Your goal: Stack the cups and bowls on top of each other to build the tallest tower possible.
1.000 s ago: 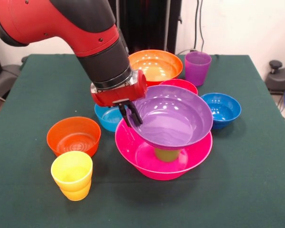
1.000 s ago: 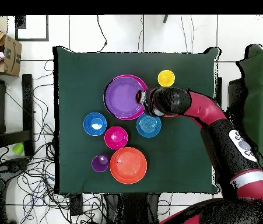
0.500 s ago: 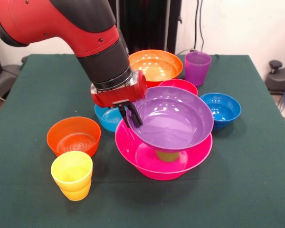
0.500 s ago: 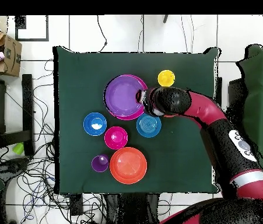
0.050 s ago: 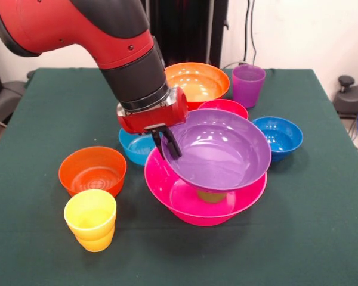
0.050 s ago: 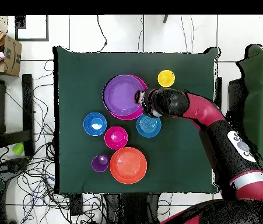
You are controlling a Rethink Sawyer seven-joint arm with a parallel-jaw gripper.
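Tower so far: wide glossy pink plastic bowl on the green bench, lime green tumbler standing inside, large glossy purple plastic bowl perched on top, 3 pieces in all. Purple bowl clenched at its rim by the red and black end effector, 1 finger inside the wall and 1 outside, on the rim's side towards the light blue plastic bowl. Tilted slightly, rim lower on the side away from the grip, and seated a little off the pink bowl's centre in the overhead view.

Deciding relation: bowl's centre lies sideways from the end effector, across the rim, while the tumbler beneath sits roughly under that centre. Judged step: settling the purple bowl level on the tumbler before letting go. Risk: a tip off the narrow support if released off-centre.

Loose on the bench: yellow tumbler, small orange bowl, big orange bowl, purple tumbler, red bowl, dark blue bowl.
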